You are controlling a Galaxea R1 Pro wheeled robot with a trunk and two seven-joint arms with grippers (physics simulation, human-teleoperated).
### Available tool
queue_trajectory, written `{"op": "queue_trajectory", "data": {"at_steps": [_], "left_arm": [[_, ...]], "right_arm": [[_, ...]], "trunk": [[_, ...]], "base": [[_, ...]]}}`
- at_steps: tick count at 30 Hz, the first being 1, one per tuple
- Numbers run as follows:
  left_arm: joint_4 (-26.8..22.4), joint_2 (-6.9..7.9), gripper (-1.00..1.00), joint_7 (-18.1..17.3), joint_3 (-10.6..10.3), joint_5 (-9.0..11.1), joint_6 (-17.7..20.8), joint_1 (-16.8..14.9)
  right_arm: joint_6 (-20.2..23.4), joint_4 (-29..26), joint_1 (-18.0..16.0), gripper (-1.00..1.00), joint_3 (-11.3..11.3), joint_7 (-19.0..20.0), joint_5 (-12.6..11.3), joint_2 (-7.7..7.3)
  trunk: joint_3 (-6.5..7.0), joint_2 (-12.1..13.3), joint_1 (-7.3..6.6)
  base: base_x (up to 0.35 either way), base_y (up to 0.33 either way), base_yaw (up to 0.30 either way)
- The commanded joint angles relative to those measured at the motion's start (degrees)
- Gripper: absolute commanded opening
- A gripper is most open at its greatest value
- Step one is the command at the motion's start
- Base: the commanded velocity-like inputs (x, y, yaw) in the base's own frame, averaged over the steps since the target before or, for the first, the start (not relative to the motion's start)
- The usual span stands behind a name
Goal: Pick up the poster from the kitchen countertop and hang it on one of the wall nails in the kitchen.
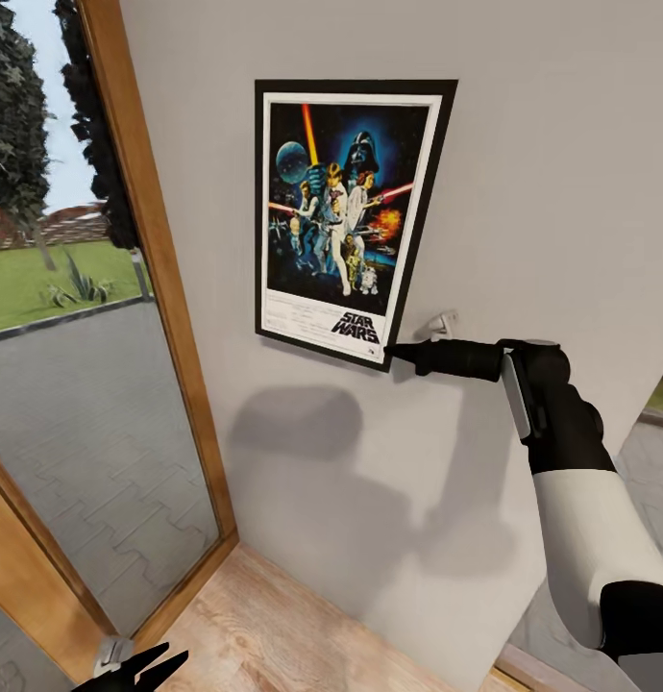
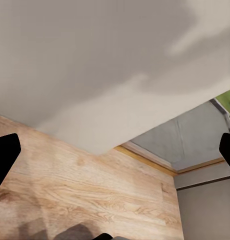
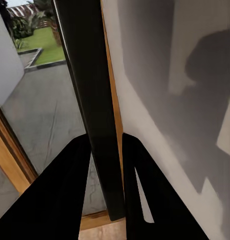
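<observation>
Black-framed with a white inner border, the poster (image 1: 349, 216) shows blue-black artwork of figures and a "STAR WARS" logo near its bottom, and it sits against the pale grey wall (image 1: 524, 173), tilted slightly. Left of it stands a wood-framed glass door (image 1: 130, 336) looking onto paving and grass. At its lower right corner the right gripper (image 1: 401, 352) pinches the frame edge between its fingers; a small white wall fitting (image 1: 439, 325), possibly a nail, sits just above. Low down over the wooden floor (image 1: 274, 634), the left gripper (image 1: 144, 668) has its fingers spread apart.

Matt grey wall (image 1: 524, 144), wood-grain floor (image 1: 274, 625), wooden window frame (image 1: 149, 221), and glossy-printed poster (image 1: 346, 211).
</observation>
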Motion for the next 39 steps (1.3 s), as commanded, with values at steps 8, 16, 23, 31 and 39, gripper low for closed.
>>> {"op": "queue_trajectory", "data": {"at_steps": [8,16,23,31,39], "left_arm": [[0.0,0.08,1.00,-0.1,-0.4,0.5,0.1,-0.1],[0.0,0.15,1.00,-0.1,-0.4,0.5,0.1,-0.1],[0.0,0.16,1.00,-0.1,-0.4,0.5,0.1,-0.1],[0.0,0.16,1.00,-0.1,-0.4,0.6,0.1,-0.1],[0.0,0.16,1.00,-0.1,-0.4,0.6,0.1,-0.1]], "right_arm": [[-0.4,0.4,-0.1,-1.00,-0.1,-3.4,1.2,0.00],[-0.4,0.4,-0.1,-1.00,0.0,-3.4,1.2,0.00],[-0.4,0.4,-0.1,-1.00,0.0,-3.4,1.2,0.00],[-0.4,0.4,-0.1,-1.00,0.0,-3.4,1.2,0.00],[-0.4,0.4,-0.1,-1.00,0.0,-3.4,1.2,0.00]], "trunk": [[-0.13,-0.1,0.08],[-0.13,-0.1,0.08],[-0.13,-0.1,0.08],[-0.13,-0.1,0.08],[-0.13,-0.1,0.08]], "base": [[0.000,0.048,0.000],[0.000,0.005,0.000],[-0.076,0.000,0.000],[-0.035,0.000,0.000],[-0.003,0.000,0.000]]}}
